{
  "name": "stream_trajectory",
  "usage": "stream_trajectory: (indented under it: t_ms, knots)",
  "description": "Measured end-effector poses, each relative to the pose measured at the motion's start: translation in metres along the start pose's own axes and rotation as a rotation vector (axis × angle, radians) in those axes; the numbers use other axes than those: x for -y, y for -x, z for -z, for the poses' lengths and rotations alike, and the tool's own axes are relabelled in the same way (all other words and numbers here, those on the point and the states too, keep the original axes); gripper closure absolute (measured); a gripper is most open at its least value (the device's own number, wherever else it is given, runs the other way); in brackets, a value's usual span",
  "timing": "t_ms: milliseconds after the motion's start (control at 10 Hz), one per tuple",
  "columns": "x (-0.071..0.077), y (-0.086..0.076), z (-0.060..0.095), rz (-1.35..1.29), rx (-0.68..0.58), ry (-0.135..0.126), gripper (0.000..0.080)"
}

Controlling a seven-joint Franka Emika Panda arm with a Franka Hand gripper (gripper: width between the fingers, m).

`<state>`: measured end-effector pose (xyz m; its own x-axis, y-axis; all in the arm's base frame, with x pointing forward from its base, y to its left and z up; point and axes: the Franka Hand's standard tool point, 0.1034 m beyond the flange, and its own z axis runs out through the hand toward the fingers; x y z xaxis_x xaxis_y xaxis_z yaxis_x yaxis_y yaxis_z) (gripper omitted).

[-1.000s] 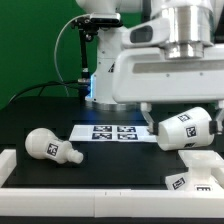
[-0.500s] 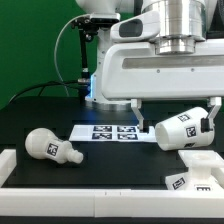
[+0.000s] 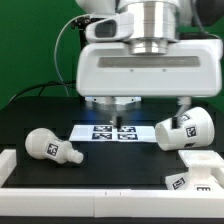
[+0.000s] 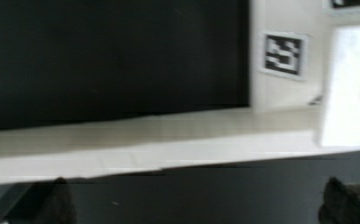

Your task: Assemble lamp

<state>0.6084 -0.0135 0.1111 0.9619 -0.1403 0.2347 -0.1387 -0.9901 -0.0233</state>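
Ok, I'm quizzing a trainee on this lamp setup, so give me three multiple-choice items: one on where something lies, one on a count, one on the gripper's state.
1. Where does the bulb lie?
A. on the black table, at the exterior view's left
B. inside the shade
C. on the base

2. How many white lamp parts show in the exterior view?
A. one
B. two
C. three

3. How is the gripper?
A. shut on the bulb
B. open, holding nothing
C. shut on the shade

Key:
1 A, the bulb lies on its side, apart from the other parts.
2 C, bulb, shade and base all show.
3 B, its fingers stand wide apart and grip nothing.
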Motion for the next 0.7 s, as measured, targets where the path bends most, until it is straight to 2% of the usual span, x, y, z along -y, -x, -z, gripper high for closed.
stream_trajectory:
  t_ms: [500,600,700]
  knots:
    - [0.001,0.002,-0.001,-0.013,0.000,0.001,0.0101]
    - [-0.002,0.003,-0.002,0.041,0.004,0.003,0.0101]
    - [-0.018,0.010,-0.004,0.140,0.021,0.010,0.0101]
